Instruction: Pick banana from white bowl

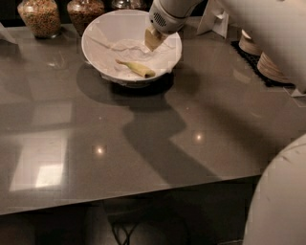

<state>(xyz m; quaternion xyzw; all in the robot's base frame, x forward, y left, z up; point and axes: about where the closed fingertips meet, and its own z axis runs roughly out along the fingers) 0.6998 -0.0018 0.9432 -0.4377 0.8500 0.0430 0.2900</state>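
a wide white bowl (91, 52) sits at the far side of a grey table (143, 143), a little left of the middle. it is lined with crumpled white paper (125, 47). the banana (136, 68) lies on that paper in the near half of the bowl, almost flat, its thin stem pointing left and its thicker end towards the right. nothing else shows inside the bowl.

the gripper (152, 39) hangs over the far right part of the bowl, above the paper, its pale tip pointing down. it is close to the banana but apart from it, and the banana rests free on the lining. whether the gripper is wide or narrow i cannot tell. the white arm (267, 28) reaches in from the far right.

behind the bowl on the far left stand two glass jars. the left jar (40, 16) holds light, grainy pieces; the second jar (85, 12) holds darker brown ones. at the far right edge a stack of cream dishes (270, 64) rests on a dark mat (246, 53), well apart from the bowl.
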